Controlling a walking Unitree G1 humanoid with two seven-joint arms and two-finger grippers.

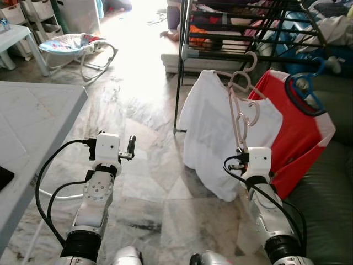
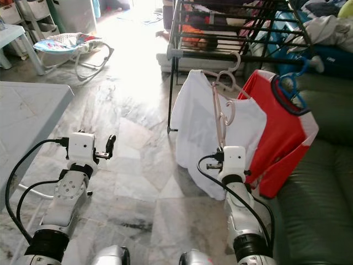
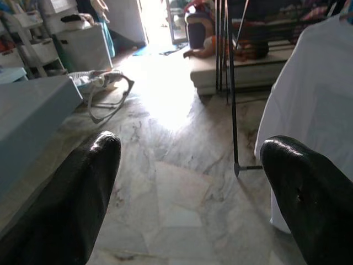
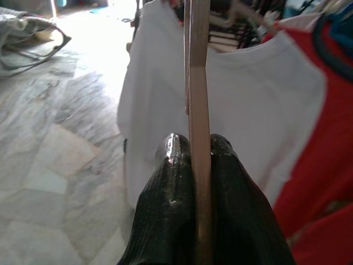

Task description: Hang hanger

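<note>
My right gripper [image 1: 242,148] is shut on the lower end of a pale pink hanger [image 1: 238,113], which stands upright and bare. In the right wrist view the hanger [image 4: 198,83] is edge-on, pinched between the two black fingers [image 4: 171,165]. It is held just in front of a white shirt [image 1: 204,121] that hangs on a similar pale hanger, hooked on the low bar of a black drying rack [image 1: 220,55]. My left gripper [image 1: 131,144] is open over the marble floor to the left, with nothing between its fingers [image 3: 83,182].
A red shirt [image 1: 292,132] on a blue hanger [image 1: 303,91] hangs right of the white one. A dark green sofa [image 1: 325,204] is at the right, a grey table [image 1: 33,116] at the left, and a baby bouncer [image 1: 77,47] at the far left.
</note>
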